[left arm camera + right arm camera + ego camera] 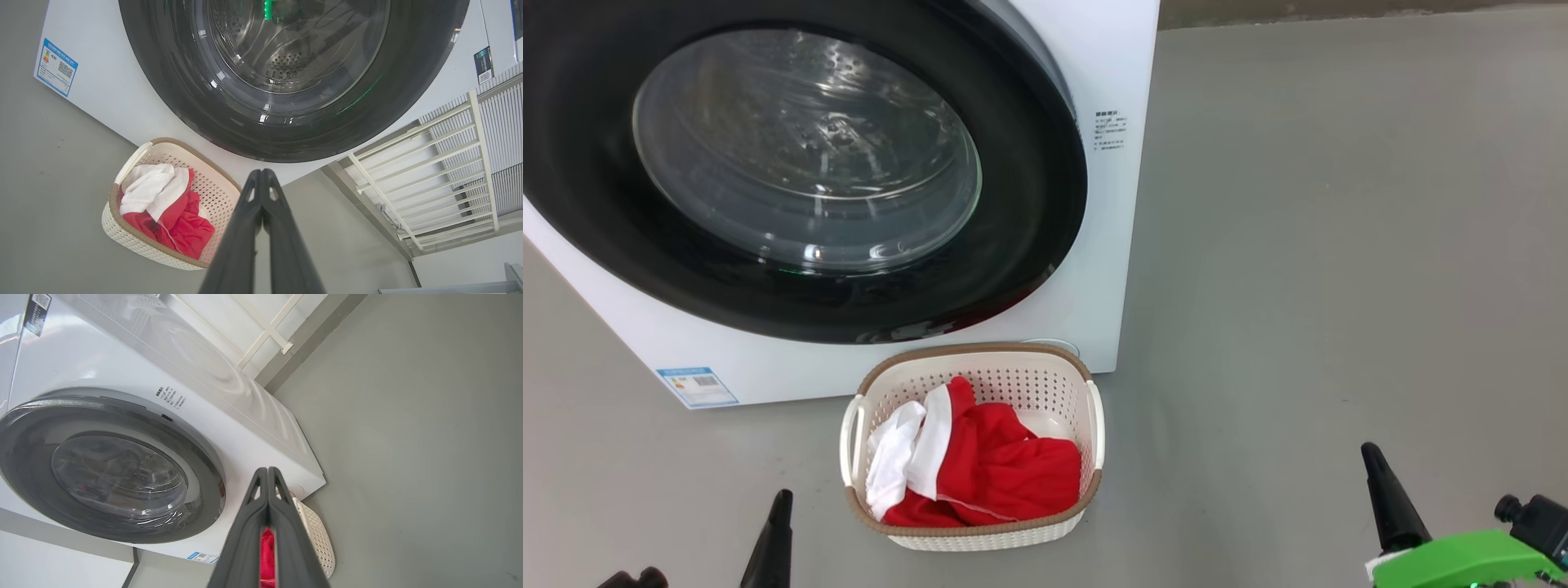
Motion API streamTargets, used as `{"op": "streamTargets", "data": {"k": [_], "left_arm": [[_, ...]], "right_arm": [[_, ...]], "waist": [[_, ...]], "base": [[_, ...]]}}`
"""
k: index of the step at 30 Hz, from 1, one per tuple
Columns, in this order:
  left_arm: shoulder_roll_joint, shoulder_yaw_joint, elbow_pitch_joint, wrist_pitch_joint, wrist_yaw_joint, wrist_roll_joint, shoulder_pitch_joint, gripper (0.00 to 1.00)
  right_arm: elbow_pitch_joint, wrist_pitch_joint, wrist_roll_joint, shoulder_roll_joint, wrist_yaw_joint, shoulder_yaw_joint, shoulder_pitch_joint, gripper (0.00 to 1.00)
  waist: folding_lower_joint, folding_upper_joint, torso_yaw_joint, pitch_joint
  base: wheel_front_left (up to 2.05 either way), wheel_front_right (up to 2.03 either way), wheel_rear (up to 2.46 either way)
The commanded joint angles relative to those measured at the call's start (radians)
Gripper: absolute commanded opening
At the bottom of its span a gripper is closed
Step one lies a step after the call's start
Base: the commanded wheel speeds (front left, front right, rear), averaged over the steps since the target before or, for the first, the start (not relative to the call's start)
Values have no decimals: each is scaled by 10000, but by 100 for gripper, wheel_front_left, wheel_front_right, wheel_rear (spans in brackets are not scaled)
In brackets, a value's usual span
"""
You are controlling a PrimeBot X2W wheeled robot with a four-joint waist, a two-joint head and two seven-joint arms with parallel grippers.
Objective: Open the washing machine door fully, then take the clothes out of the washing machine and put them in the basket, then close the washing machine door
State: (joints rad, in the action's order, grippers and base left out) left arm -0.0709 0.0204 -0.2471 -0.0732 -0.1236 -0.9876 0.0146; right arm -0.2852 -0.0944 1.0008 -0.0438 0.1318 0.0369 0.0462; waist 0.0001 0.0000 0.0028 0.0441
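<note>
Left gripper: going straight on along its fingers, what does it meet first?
Probably the washing machine door, at its black lower rim, past the left gripper tips; depth is unclear. The basket lies off that line.

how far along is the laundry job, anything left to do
Looks finished. Done: the clothes lie in the basket, and the washing machine door sits shut, no fabric showing through its glass. In hand: nothing; the left gripper and right gripper have jaws shut and empty. Left: nothing visible.

Washing machine point(1112, 57) labels point(697, 386) illegible
</note>
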Motion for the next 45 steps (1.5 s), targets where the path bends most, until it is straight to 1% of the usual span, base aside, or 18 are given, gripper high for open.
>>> {"op": "streamTargets", "data": {"k": [1,45], "left_arm": [[-80,254,168,55,-37,-316,-481,0],[63,667,59,1329,-62,-4788,-1029,0]], "right_arm": [[294,52,281,-189,-6,-43,-521,0],[392,1345,4827,-290,-10,293,-1257,0]], "waist": [[0,0,-1,-10],[-1,0,-21,-308]], "base": [[0,0,0],[0,0,0]]}}
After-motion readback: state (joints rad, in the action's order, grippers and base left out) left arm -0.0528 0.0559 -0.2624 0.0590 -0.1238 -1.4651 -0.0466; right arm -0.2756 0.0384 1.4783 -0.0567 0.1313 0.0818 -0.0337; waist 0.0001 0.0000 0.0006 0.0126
